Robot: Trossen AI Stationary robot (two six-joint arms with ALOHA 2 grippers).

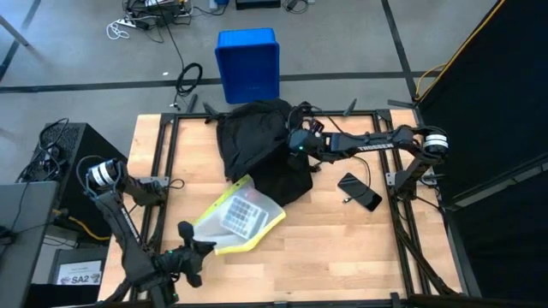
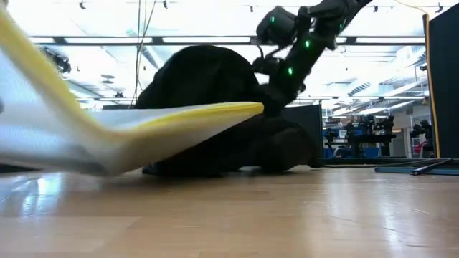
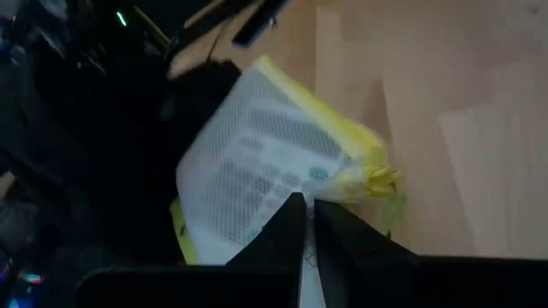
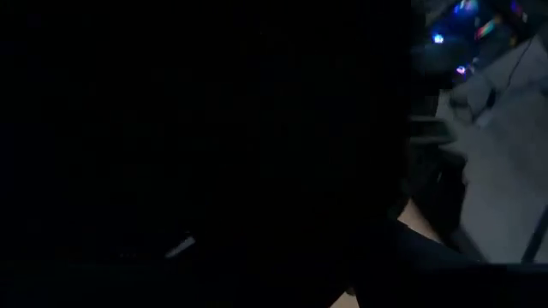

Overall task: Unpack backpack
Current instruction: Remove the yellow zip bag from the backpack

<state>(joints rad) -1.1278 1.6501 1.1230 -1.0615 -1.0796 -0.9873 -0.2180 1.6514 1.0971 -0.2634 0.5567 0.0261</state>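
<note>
Right gripper (image 1: 295,141) buried in backpack (image 1: 257,137); left gripper (image 1: 187,233) pinches mesh pouch (image 1: 238,214)

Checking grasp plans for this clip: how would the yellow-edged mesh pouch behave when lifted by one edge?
The pouch is probably floppy: its mesh body looks soft and its yellow edge bows in the low view. Likely light, though contents show through the mesh and may shift or sag.

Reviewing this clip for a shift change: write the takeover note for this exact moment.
Left gripper: shut, at the table's near edge, holding the yellow-edged mesh pouch.
Right gripper: at the backpack, fingers hidden by black fabric.
Backpack lies at the far middle of the table.
Done: pouch is held up and a phone lies out on the table.
Left: whatever remains inside; contents unseen.
</note>
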